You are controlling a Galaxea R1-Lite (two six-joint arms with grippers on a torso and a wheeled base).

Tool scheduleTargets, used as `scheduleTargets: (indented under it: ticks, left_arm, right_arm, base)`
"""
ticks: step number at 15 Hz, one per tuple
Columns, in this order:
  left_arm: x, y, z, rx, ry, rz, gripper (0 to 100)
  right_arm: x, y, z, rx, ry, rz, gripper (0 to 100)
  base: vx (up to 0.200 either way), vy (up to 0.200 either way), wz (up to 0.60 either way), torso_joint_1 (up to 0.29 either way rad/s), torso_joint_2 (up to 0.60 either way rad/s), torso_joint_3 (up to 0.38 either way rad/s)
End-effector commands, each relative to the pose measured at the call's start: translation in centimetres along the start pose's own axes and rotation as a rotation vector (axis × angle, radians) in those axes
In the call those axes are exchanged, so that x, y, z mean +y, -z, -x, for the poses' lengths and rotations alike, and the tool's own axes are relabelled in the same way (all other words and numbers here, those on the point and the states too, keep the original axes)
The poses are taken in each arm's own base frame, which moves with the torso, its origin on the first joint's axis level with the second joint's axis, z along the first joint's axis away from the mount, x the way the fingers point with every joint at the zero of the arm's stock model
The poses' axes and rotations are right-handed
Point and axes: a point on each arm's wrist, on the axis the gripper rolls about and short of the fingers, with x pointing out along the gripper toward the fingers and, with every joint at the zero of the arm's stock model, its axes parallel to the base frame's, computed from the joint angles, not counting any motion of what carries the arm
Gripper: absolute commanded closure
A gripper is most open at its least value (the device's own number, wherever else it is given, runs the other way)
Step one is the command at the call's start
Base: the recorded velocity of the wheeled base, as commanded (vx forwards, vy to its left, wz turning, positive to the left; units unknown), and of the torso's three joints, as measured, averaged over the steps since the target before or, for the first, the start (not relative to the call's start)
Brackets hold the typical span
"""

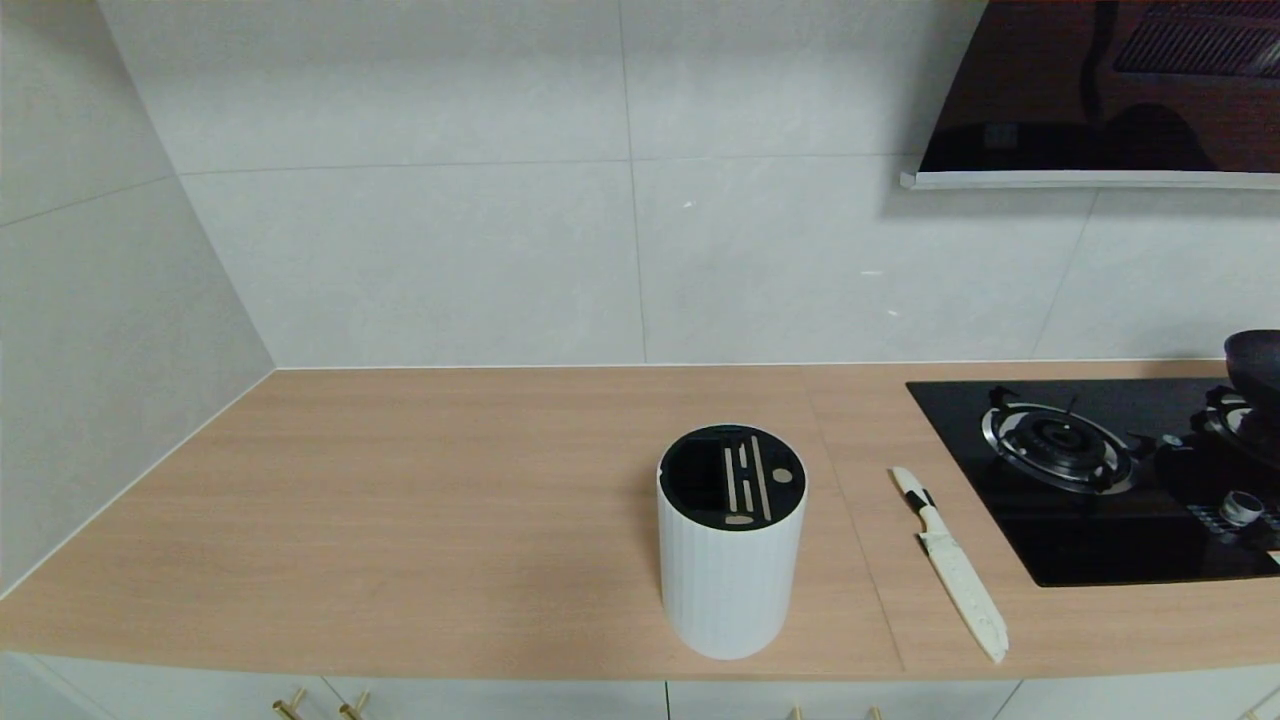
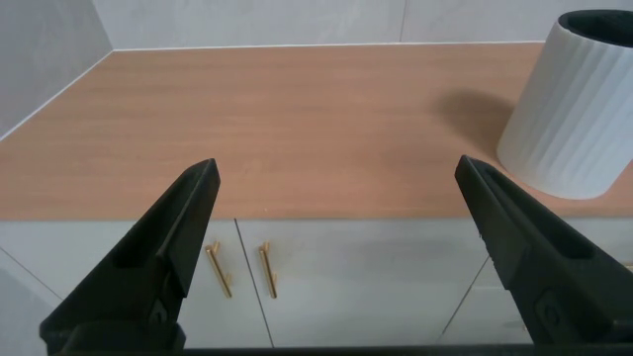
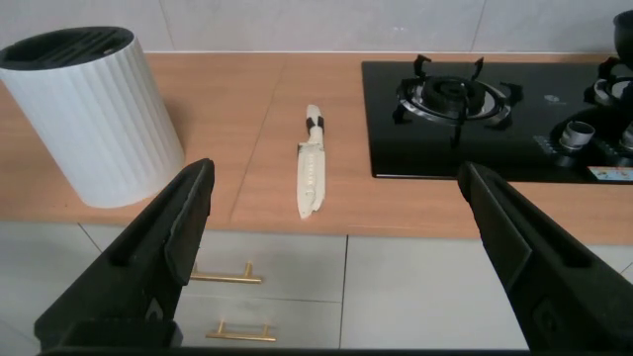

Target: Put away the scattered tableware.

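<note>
A dark pan [image 1: 1255, 362] on the gas hob [image 1: 1080, 540] is cut off at the picture's edge. The white ribbed knife holder [image 1: 731, 560] stands on the countertop [image 1: 400, 500]; the depths of its slots are hard to make out. The pale knife [image 1: 950, 565] lies flat between holder and hob. The left gripper [image 2: 336, 170] and right gripper [image 3: 336, 170] both gape wide, holding nothing.

You've got a wood counter [image 1: 400, 520] with a white holder [image 1: 731, 580] upright near its front edge, a knife [image 1: 950, 565] flat between holder and hob [image 1: 1090, 540], touching neither.
</note>
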Motion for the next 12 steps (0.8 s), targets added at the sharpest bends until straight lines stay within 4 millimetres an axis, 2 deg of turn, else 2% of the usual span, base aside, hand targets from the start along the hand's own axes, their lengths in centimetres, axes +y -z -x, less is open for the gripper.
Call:
scheduleTargets:
  ticks: [1,8,9,10,12]
  left_arm:
    - [0.0,0.0,0.0,0.0,0.0,0.0,0]
    - [0.0,0.0,0.0,0.001,0.0,0.0,0]
    - [0.0,0.0,0.0,0.001,0.0,0.0,0]
    - [0.0,0.0,0.0,0.0,0.0,0.0,0]
    - [0.0,0.0,0.0,0.001,0.0,0.0,0]
  right_arm:
    - [0.0,0.0,0.0,0.001,-0.001,-0.001,0]
    - [0.0,-0.1,0.0,-0.01,0.001,0.027,0]
    - [0.0,-1.1,0.3,-0.05,-0.002,0.023,0]
    - [0.1,-3.6,0.9,-0.114,-0.019,0.001,0]
    - [0.1,-5.7,-0.8,0.035,-0.114,-0.015,0]
  base:
    - [0.0,0.0,0.0,0.0,0.0,0.0]
    - [0.0,0.0,0.0,0.0,0.0,0.0]
    - [0.0,0.0,0.0,0.0,0.0,0.0]
    - [0.0,0.0,0.0,0.0,0.0,0.0]
    - [0.0,0.0,0.0,0.0,0.0,0.0]
